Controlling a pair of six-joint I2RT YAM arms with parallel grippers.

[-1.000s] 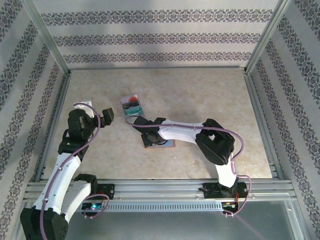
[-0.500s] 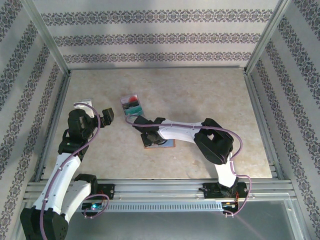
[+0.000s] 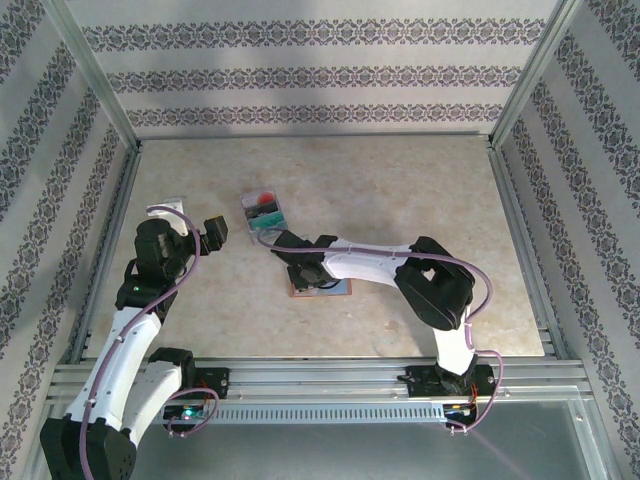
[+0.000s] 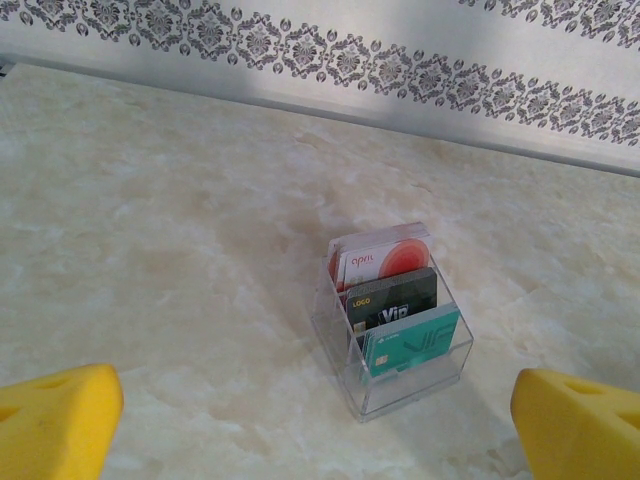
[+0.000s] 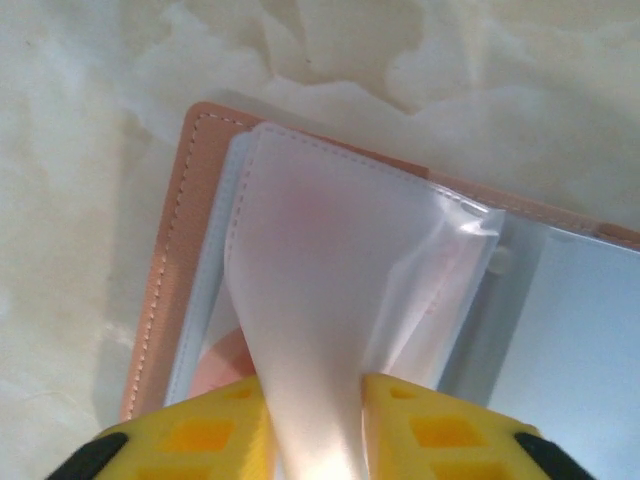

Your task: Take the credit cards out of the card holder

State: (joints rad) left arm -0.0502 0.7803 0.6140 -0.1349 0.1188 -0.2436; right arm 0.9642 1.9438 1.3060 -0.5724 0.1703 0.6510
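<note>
Now the right tool [image 5: 315, 440] is clamped on a clear sleeve [image 5: 330, 290] of the holder [image 5: 165, 250]. The left tool [image 4: 320, 425] hangs spread apart, facing a card box [image 4: 395, 320].

The right end effector [image 5: 315, 440] is closed narrower than a second ago, and its fingers [image 5: 200, 435] are now pressed against a frosted sleeve [image 5: 330, 270] of the holder [image 5: 160, 270], which is bunched between them. In the top view, the right arm's elbow [image 3: 437, 292] is shifted slightly rightward and toward the bases.
</note>
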